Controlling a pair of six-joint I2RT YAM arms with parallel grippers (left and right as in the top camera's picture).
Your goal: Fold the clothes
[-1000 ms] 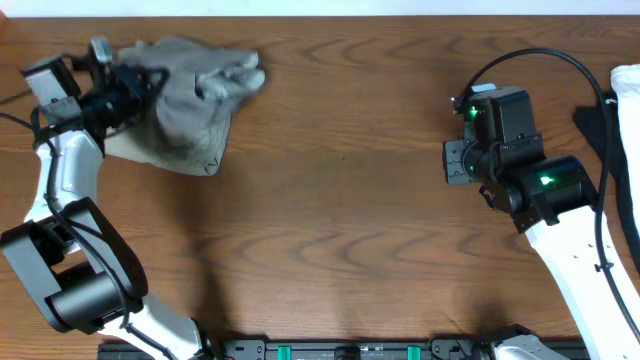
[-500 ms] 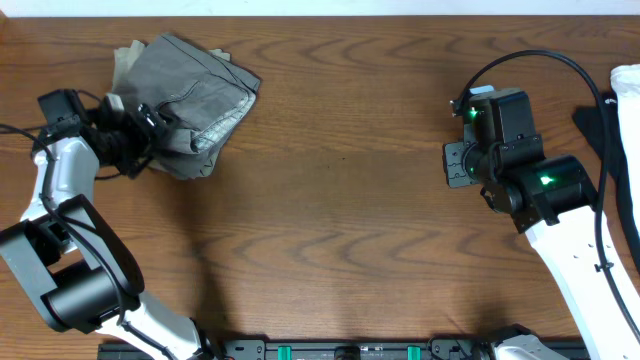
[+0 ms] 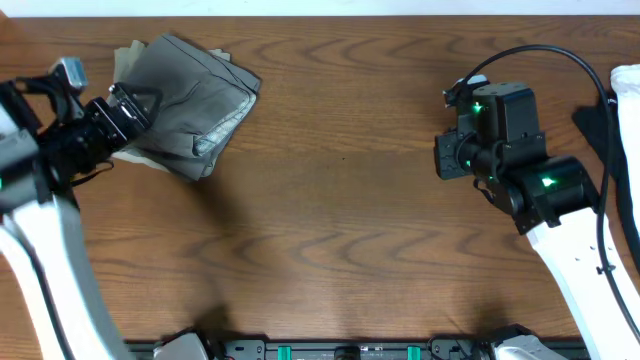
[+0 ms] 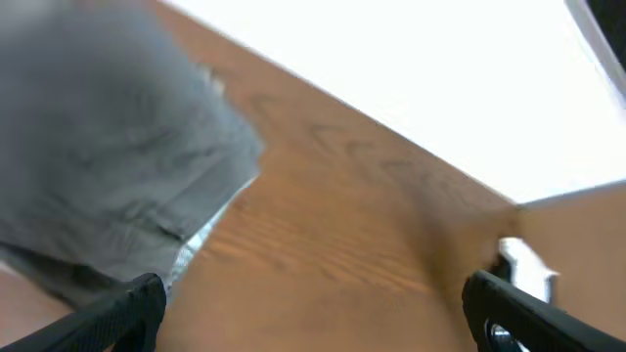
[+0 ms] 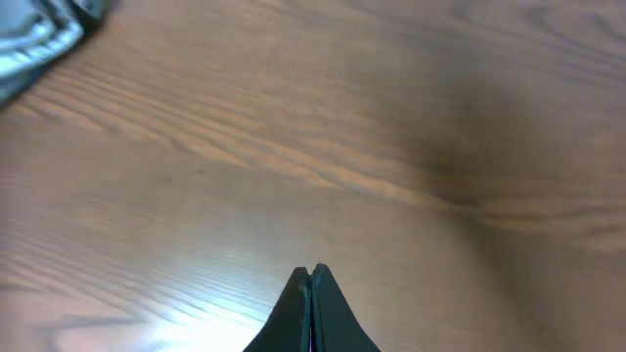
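From the overhead camera I see my left claw (image 3: pixel 132 108) spread wide at the far left of the table (image 3: pixel 330 220), its tips at the near edge of the grey shorts (image 3: pixel 190 100). I cannot tell from here whether they touch the cloth. The shorts lie as a folded bundle straight ahead of that claw, with a paler strip of lining along the side furthest from it. My right claw (image 3: pixel 448 158) hangs over bare wood well apart from the shorts, which lie far out ahead of it across the table. A pale object (image 3: pixel 626 85) sits behind that arm at the table's right edge. On the left wrist camera the picture is blurred, but the left claw (image 4: pixel 313 303) plainly stands wide with nothing between its jaws, only bare table (image 4: pixel 333 235). The shorts (image 4: pixel 108 166) fill the space ahead and to the left of it, and the left fingertip (image 4: pixel 132 303) lies just beside the bundle's lower edge. On the right wrist camera the right claw (image 5: pixel 311 279) is pinched fully together and holds nothing, with plain table (image 5: pixel 391 147) under and ahead of it. A corner of the shorts (image 5: pixel 34 39) shows far ahead and to its left.
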